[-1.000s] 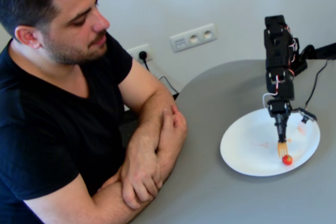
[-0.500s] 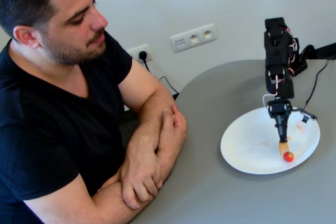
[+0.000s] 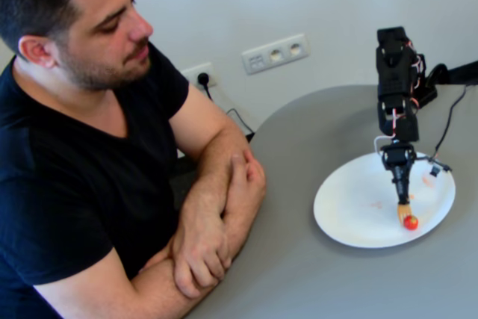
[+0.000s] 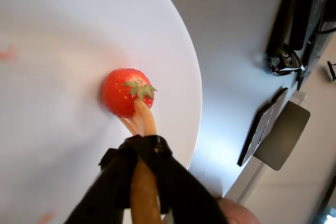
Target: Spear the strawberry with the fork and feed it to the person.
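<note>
Strawberry (image 4: 123, 92): on plate (image 3: 351, 211), leafy cap faces my wrist camera.
Fork (image 4: 143, 124): tines touching berry, handle running back toward me.
Gripper (image 3: 404, 201): pinching fork.

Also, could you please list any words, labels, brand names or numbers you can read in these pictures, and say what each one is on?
None: no readable text shows in either view.
The plate, the fork, the strawberry and the man's black T-shirt carry no print.
The wall sockets and the black arm show no legible marking; anything on them is too small or blurred to make out.
</note>
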You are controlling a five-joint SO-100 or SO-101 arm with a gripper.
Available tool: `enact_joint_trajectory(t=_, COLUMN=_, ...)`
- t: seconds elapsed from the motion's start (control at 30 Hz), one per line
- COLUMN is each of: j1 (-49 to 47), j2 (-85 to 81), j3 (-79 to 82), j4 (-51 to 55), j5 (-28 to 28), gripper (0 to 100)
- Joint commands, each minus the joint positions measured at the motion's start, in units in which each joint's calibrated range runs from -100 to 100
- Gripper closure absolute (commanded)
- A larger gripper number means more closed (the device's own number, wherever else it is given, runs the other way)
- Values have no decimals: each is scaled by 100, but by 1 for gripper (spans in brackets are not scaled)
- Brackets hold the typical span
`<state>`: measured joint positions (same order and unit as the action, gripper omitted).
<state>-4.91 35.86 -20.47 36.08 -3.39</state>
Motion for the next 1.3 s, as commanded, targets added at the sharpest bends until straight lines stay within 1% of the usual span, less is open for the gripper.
enact_joint_trajectory(t=0.0, j1=-2, j2=-92, j3=-721, j4=474, j5=-33, gripper=99)
enact_joint_trajectory(t=0.07, j1=-2, j2=-109, j3=-1100, j4=761, j5=-33, gripper=99)
enact_joint_trajectory(t=0.1, j1=-2, j2=-58, j3=-1605, j4=1135, j5=-33, gripper=99)
enact_joint_trajectory(t=0.23, j1=13, j2=-109, j3=-1875, j4=1301, j5=-123, gripper=99)
enact_joint_trajectory(t=0.33, j1=58, j2=-109, j3=-2416, j4=1745, j5=-123, gripper=99)
enact_joint_trajectory(t=0.4, j1=140, j2=-117, j3=-3363, j4=2310, j5=-75, gripper=99)
enact_joint_trajectory(t=0.47, j1=177, j2=-117, j3=-3904, j4=2667, j5=-70, gripper=99)
enact_joint_trajectory(t=0.5, j1=222, j2=-109, j3=-4535, j4=3094, j5=-70, gripper=99)
enact_joint_trajectory(t=0.7, j1=737, j2=-109, j3=-5608, j4=3920, j5=-123, gripper=99)
enact_joint_trajectory(t=0.9, j1=901, j2=-16, j3=-7655, j4=5226, j5=-70, gripper=99)
enact_joint_trajectory(t=1.07, j1=1043, j2=-33, j3=-7791, j4=5591, j5=-117, gripper=99)
enact_joint_trajectory(t=1.17, j1=1431, j2=467, j3=-7791, j4=5313, j5=-243, gripper=99)
enact_joint_trajectory(t=1.27, j1=1617, j2=696, j3=-7773, j4=5609, j5=-248, gripper=99)
